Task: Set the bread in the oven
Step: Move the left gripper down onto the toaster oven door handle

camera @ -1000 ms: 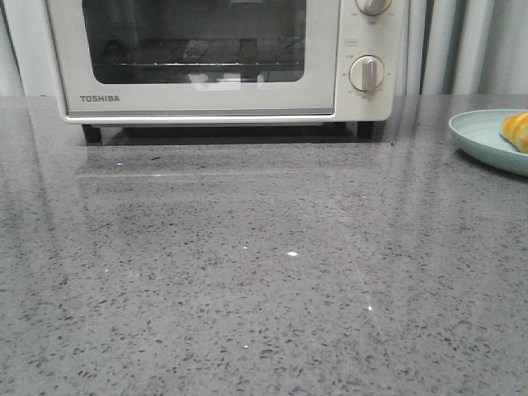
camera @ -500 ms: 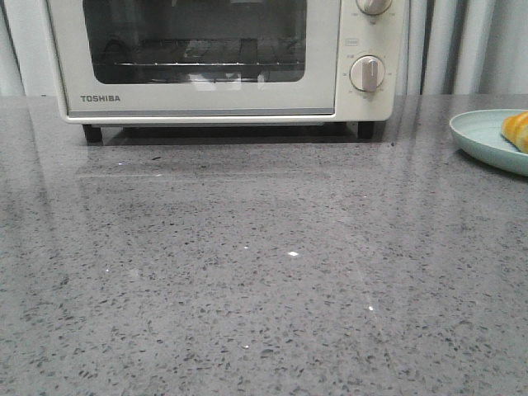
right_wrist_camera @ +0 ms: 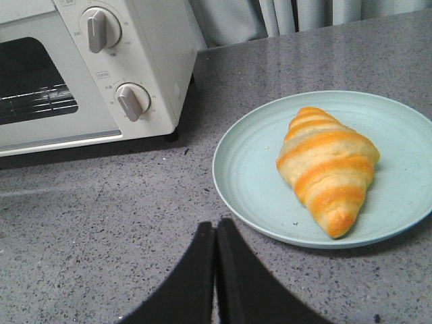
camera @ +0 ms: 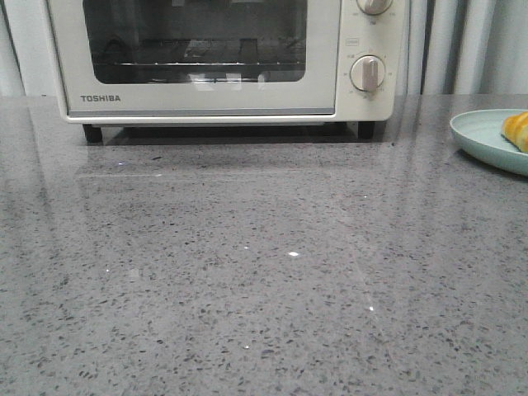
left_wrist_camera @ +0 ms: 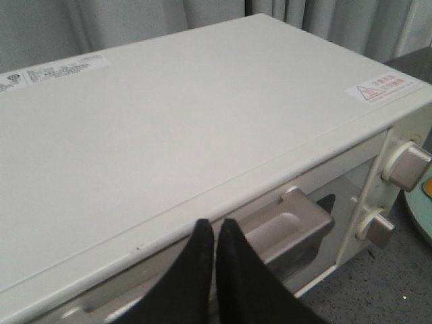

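Bread [right_wrist_camera: 329,170] lies on a pale green plate [right_wrist_camera: 250,175] at the right of the right wrist frame, untouched, beside the oven [right_wrist_camera: 88,74], whose door is shut. The right tool [right_wrist_camera: 214,233], fingers pressed together and empty, hovers over the desk [camera: 264,280] near the plate. The left tool [left_wrist_camera: 214,233], likewise closed and empty, sits above the door handle [left_wrist_camera: 283,229] at lower centre. Judged: it should open, straddle that handle squarely and pull the door down before any bread is lifted.

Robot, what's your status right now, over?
Left gripper shut above oven handle. Right gripper shut, empty. Bread on plate. Oven door closed.
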Tool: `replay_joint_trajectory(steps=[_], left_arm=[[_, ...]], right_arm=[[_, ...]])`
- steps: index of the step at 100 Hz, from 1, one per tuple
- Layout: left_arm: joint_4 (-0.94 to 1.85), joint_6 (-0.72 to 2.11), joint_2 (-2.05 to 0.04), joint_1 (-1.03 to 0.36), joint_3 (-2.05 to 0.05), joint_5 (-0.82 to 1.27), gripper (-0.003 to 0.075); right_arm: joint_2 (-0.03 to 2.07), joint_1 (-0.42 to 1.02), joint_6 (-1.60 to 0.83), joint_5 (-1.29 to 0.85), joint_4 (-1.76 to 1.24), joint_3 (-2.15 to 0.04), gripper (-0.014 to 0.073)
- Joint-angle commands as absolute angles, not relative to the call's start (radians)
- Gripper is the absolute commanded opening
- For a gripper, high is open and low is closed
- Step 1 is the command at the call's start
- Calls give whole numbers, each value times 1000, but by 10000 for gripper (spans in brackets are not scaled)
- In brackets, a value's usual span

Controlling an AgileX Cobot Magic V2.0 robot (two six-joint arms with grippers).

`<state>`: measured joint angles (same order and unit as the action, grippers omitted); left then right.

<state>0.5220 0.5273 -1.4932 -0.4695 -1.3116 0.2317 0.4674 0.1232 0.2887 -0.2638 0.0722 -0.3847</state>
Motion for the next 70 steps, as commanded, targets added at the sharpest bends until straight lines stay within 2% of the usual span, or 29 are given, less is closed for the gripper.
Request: replay_joint_trajectory(steps=[1, 48, 70], left_arm=[[541, 526, -1460, -475, -1348, 156, -21], [537, 526, -1520, -470, -1348, 262, -21], [537, 524, -1520, -424, -1348, 355, -21]], right_arm=[[479, 124, 285, -198, 86, -424, -48], [481, 124, 285, -208, 86, -424, -48], [481, 124, 285, -206, 86, -424, -48]])
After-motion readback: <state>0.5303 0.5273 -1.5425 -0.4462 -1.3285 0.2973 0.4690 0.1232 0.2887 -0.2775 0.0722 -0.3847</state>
